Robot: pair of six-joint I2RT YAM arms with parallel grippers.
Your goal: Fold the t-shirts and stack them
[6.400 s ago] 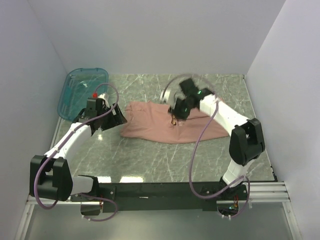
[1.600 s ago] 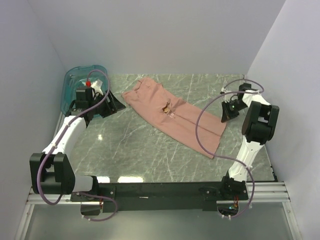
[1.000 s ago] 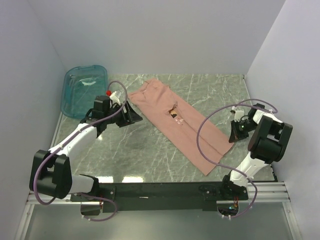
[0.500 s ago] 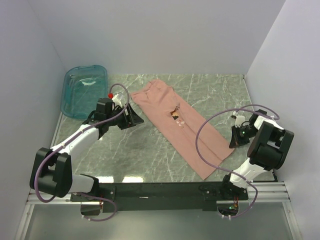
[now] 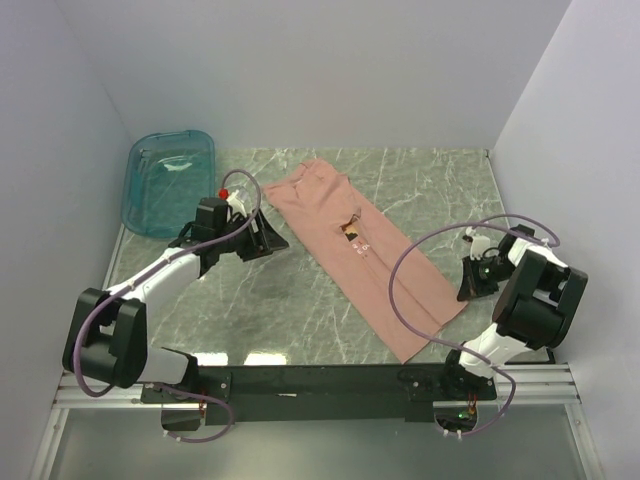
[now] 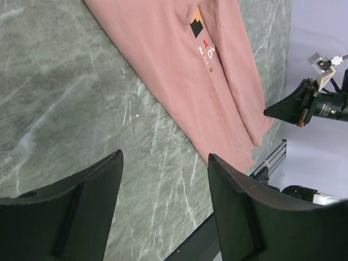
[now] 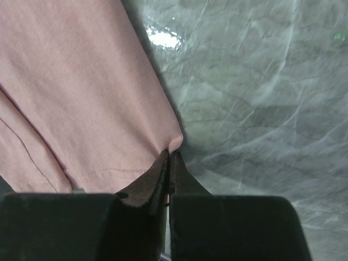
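The dusty-pink t-shirt [image 5: 360, 250] lies folded into a long strip, running diagonally from the far middle of the table to the near right. Its small game figure and white text face up [image 6: 202, 48]. My right gripper [image 5: 467, 291] is shut on the strip's near right corner, low at the table; in the right wrist view the jaws [image 7: 171, 154] pinch the hem corner of the pink cloth [image 7: 81, 81]. My left gripper [image 5: 268, 240] is open and empty just left of the shirt, its fingers [image 6: 114, 168] spread over bare marble.
A translucent teal bin [image 5: 170, 182] stands at the far left corner. White walls close in the table on three sides. The black rail [image 5: 320, 380] with both arm bases runs along the near edge.
The right gripper has dragged the shirt's corner rightward and toward the near edge, turning the strip from crosswise to diagonal. The left gripper has moved right.
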